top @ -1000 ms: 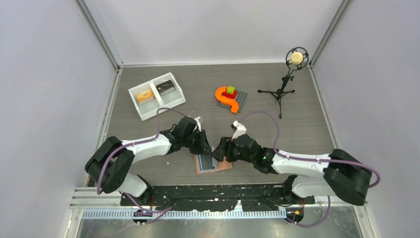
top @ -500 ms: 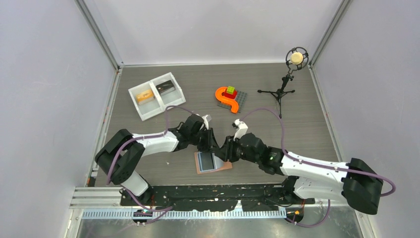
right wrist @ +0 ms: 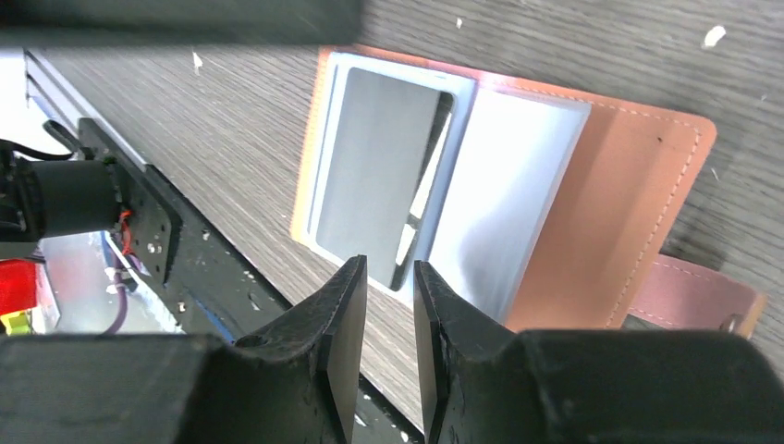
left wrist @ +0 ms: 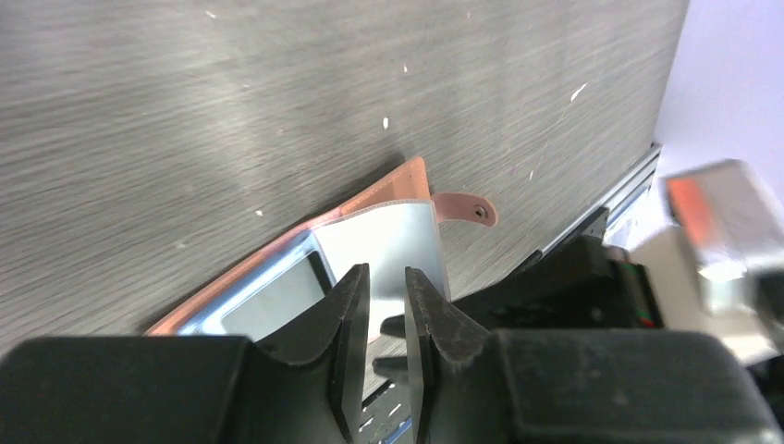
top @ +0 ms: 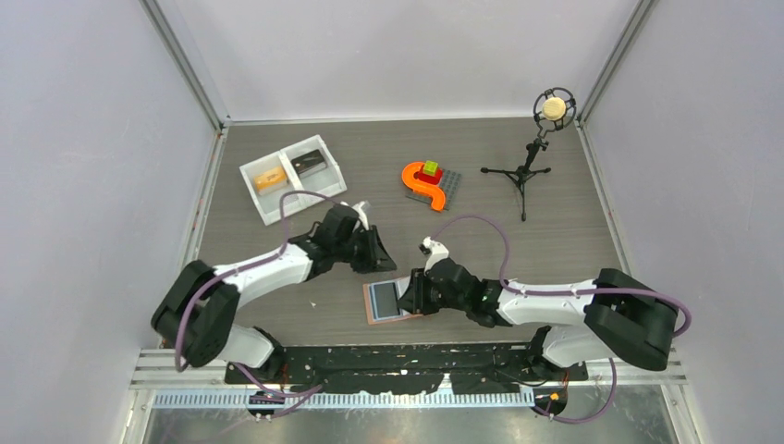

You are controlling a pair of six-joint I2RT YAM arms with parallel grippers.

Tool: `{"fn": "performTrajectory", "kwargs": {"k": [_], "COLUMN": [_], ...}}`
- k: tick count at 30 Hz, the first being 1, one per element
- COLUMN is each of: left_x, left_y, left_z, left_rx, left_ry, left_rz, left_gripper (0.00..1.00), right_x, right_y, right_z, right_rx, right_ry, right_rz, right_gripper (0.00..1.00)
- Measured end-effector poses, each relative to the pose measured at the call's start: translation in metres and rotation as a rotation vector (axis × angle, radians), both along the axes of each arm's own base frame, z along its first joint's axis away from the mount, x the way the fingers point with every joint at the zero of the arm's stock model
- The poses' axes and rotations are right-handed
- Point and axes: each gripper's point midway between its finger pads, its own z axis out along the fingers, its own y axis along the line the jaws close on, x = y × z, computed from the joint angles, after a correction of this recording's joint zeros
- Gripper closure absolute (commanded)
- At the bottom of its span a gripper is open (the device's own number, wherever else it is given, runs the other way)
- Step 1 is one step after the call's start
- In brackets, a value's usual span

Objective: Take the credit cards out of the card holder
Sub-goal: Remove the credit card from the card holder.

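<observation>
The card holder point(top: 374, 315) lies spread open near the table's front edge, salmon-brown outside point(right wrist: 619, 203) with light blue pockets and a side tab point(left wrist: 467, 209). A dark grey credit card point(right wrist: 379, 176) sits in its left pocket point(top: 382, 298). My right gripper point(top: 404, 296) hovers over the holder's right half. Its jaws point(right wrist: 389, 264) stand narrowly open with nothing between them, the tips at the holder's near edge. My left gripper point(top: 381, 259) is just behind the holder, apart from it. Its jaws point(left wrist: 386, 271) also show a narrow empty gap, pointing at the blue pocket point(left wrist: 388, 240).
A white two-compartment tray point(top: 277, 211) stands at the back left with an orange and a dark item inside. An orange curved toy with blocks point(top: 423, 185) sits mid-back, and a microphone on a tripod point(top: 527, 171) at the back right. A black rail point(top: 407, 365) runs along the front edge.
The right gripper's jaws have narrowed and it has shifted slightly nearer over the holder. The left gripper has drawn back from the holder toward the back left.
</observation>
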Motion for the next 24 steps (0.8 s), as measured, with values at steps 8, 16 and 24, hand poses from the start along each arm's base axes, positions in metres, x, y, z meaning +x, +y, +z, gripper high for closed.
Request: {"fn": "performTrajectory", "kwargs": {"k": [8,16,24], "left_x": [-0.010,-0.039,-0.044], "left_y": [0.036,0.058,0.062], "left_z": [0.005,-0.031,-0.038], "left_rx": [0.021,0.089,0.100], "left_ry": [-0.044,0.038,0.047], "left_rz": [0.069,0.069,0.067], "left_gripper": [0.78,0.81,0.84], "right_x": [0.004,0.010,0.012], "right_y": [-0.001,-0.001,0.002], "right_z": [-0.014,-0.020,-0.022], "right_rx": [0.003,0.030,0.051], "right_ry": [0.031,0.055,0.074], "right_rz": [-0.021,-0.045,-0.040], "right_gripper": [0.72,0.75,0.75]}}
